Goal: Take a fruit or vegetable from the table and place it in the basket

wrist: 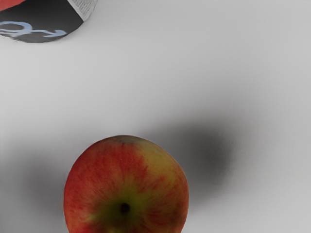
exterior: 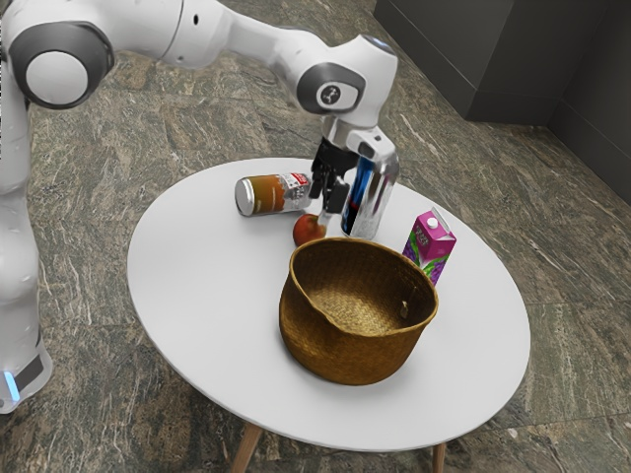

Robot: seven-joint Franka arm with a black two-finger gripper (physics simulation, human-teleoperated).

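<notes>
The pincer (exterior: 322, 208) hangs with its fingers parted, holding nothing; the red-and-yellow apple (exterior: 309, 231) rests on the white surface (exterior: 212, 286) beneath it. Near the pincer are the woven basket (exterior: 345, 350) and a can (exterior: 268, 195) on its side.

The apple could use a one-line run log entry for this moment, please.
apple: on table, outside basket | tool: open, above apple | orange-labelled can: on its side | carton: upright
</notes>
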